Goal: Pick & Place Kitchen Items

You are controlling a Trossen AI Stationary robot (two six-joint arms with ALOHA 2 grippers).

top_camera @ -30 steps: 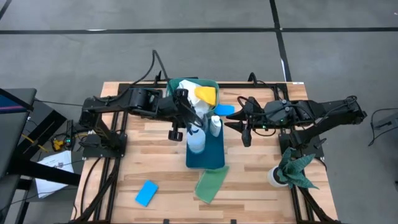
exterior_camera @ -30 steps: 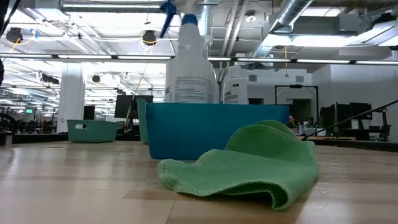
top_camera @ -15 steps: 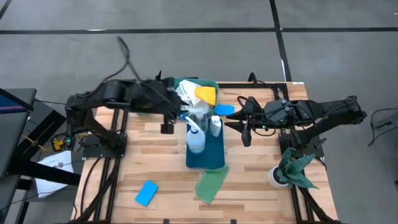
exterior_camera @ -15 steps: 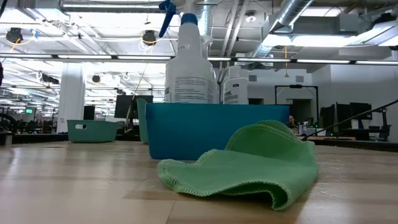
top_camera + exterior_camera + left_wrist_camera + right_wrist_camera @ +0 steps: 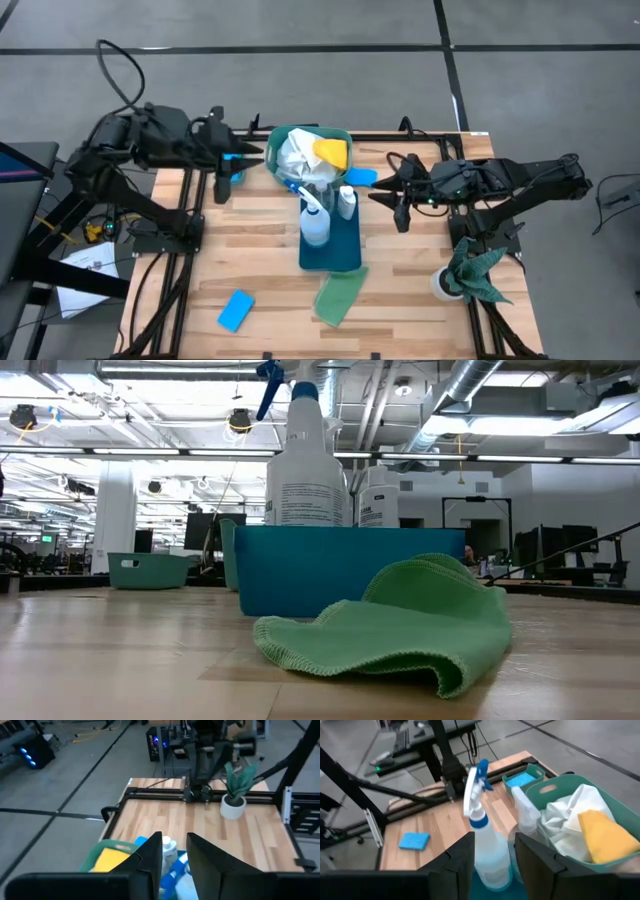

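A: Currently checking gripper status. Left gripper: hanging at the upper left of the high view, just beside the teal basket; fingers parted narrowly, gripping nothing.

B: Confirming. Right gripper: waiting at centre right, near the blue bin; fingers parted somewhat wider, likewise gripping nothing.

A: Locating loose items. Blue sponge: lying flat at the lower left, well apart from everything else. Light-green cloth: lying crumpled at lower centre, just beside the bin's near end.

B: Logging stowed items. Spray bottle and small bottle: standing upright in the bin. White cloth and yellow cloth: resting in the basket. Second sponge: sitting in a small tray at upper left.

A: Judging the step in hand: probably raising the left arm away from the bin.

B: Recommending as follows for any later pick of the loose sponge:
- Opening the fingers wider before descending.
- Aligning them across the sponge's short sides.
- Descending straight down and stopping just above the wood.
- Closing gently, allowing for a soft, compressing body.
- Lifting well above the bin wall before traversing, and keeping clear of the spray trigger.

A: Also leaving the potted plant at the lower right untouched.
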